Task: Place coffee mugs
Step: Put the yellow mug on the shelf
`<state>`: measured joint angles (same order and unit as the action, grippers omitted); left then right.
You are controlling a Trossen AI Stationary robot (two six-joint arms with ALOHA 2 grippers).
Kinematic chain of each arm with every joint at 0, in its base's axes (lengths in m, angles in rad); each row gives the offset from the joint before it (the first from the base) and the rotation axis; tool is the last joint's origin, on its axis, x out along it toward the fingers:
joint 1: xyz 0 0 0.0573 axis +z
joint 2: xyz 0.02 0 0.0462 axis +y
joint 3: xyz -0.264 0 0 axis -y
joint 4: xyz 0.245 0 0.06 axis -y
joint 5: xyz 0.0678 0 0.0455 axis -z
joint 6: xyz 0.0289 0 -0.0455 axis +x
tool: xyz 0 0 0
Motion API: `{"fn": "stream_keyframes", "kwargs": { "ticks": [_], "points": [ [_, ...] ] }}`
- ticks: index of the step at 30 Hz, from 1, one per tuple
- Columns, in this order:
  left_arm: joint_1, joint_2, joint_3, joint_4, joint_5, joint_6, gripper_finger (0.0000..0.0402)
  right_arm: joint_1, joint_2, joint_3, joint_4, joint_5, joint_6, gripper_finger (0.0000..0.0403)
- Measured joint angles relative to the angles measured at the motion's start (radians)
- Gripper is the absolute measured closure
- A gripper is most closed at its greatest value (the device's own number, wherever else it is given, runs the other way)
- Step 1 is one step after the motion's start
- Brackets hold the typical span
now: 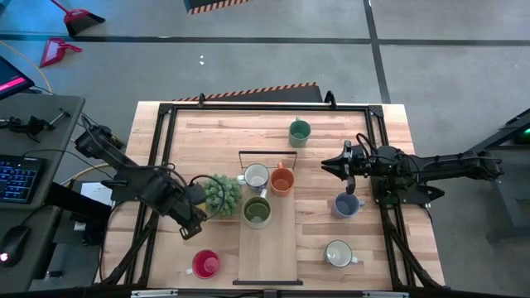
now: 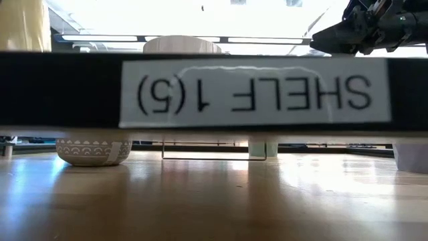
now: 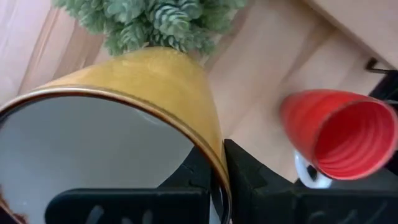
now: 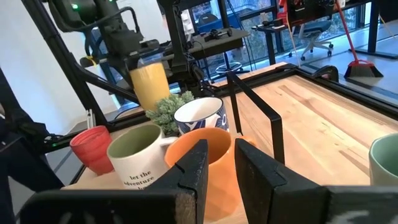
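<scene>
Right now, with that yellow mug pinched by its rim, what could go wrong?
1. The left end effector grips the yellow mug only by a thin pinch on its rim, so it could slip or swing.
2. The mug hangs close to the potted plant; moving it may brush the leaves or tip the pot.
3. The red mug sits nearby on the table and could be knocked.

A spiky green potted plant (image 1: 222, 194) stands on the pale wooden slatted table (image 1: 332, 276), just left of a long light wooden shelf board (image 1: 267, 248) with thin black wire brackets. A black metal frame (image 1: 166, 132) runs round the tabletop. On the grey floor beyond lie a red dustpan (image 1: 56, 51) and a red broom head (image 1: 80, 16). At the left, a dark desk holds a blue-lit keyboard (image 1: 16, 178). Close to the low camera, a black bar carries a white label (image 2: 254, 92) with upside-down lettering.
</scene>
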<state>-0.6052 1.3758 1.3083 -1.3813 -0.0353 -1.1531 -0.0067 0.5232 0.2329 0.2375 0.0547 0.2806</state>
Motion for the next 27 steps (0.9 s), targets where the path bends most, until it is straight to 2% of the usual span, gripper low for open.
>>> {"fn": "stream_keyframes", "kwargs": {
  "ticks": [6, 15, 27],
  "points": [
    [0.000, 0.000, 0.064, -0.036, 0.011, 0.052, 0.0394, 0.000, 0.000, 0.000, 0.010, -0.005, 0.029, 0.0336],
    [-0.004, 0.012, 0.227, -0.120, 0.008, 0.105, 0.0394, 0.000, 0.000, 0.000, 0.011, -0.009, 0.034, 0.0336],
    [0.017, 0.285, 0.529, -0.152, -0.029, 0.278, 0.0394, 0.000, 0.000, 0.000, 0.013, -0.013, 0.034, 0.0336]
  ]
}}
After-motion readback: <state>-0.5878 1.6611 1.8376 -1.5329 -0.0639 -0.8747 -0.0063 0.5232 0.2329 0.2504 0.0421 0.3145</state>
